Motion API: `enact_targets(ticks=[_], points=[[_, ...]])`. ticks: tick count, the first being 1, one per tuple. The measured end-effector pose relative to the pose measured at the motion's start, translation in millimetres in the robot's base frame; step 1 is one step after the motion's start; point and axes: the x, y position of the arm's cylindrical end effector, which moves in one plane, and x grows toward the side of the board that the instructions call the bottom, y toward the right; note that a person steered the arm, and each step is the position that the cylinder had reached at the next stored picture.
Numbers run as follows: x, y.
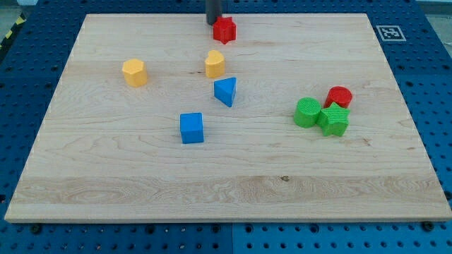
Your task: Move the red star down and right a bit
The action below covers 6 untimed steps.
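My tip point(214, 23) sits touching the red star point(224, 29) at its upper left, so pushing sends it down-right across the counter point(233, 190); there's no grasping end effector, just a rod.

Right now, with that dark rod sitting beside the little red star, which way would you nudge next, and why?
I would probably push down and to the view's right. My tip sits just at the upper left of the red star, near the board's top edge, so it looks already behind the star for that direction, with bare wood ahead.

my tip point(212, 22) — touching red star point(224, 29) upper-left | board's point(233, 190) top edge
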Motion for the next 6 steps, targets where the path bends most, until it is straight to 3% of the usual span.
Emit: enact_targets(ticks=[1,4,6], points=[[13,18],[31,-38],[48,-24]])
